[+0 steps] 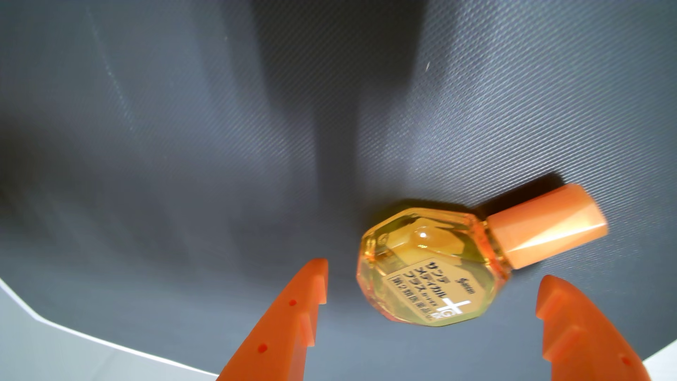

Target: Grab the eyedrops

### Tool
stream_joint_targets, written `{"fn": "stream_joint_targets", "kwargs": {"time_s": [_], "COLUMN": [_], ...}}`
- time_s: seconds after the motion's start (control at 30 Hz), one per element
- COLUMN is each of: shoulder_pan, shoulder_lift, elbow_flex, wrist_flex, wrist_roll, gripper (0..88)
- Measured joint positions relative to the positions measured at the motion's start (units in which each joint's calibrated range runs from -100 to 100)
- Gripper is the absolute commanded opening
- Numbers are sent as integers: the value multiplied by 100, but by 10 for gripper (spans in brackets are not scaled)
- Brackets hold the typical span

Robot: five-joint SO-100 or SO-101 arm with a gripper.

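1. My orange gripper (434, 278) is spread wide, grasping nothing.
2. The eyedrops bottle (432, 267) lies flat between my fingertips — cap (546, 225) pointing right.
3. It rests on the dark mat (183, 146) — near its lower edge in the wrist view.

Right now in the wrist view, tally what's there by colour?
Orange: 2, the bottle cap and the tool, open, fingers either side of the bottle.
Yellow: 1, the eyedrops bottle, lying on its side.
Dark grey: 1, the mat.
Total: 4
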Motion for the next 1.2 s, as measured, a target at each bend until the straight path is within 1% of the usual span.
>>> {"fn": "stream_joint_targets", "kwargs": {"time_s": [0.57,0.63,0.73,0.77,1.1,1.2], "shoulder_pan": [0,0,0,0,-7,-7], "shoulder_lift": [322,322,331,331,356,356], "elbow_flex": [-108,-108,-108,-126,-181,-181], "wrist_flex": [-52,-52,-183,-270,-305,-305], "wrist_roll": [10,10,10,16,5,5], "gripper": [317,285,189,171,162,124]}}
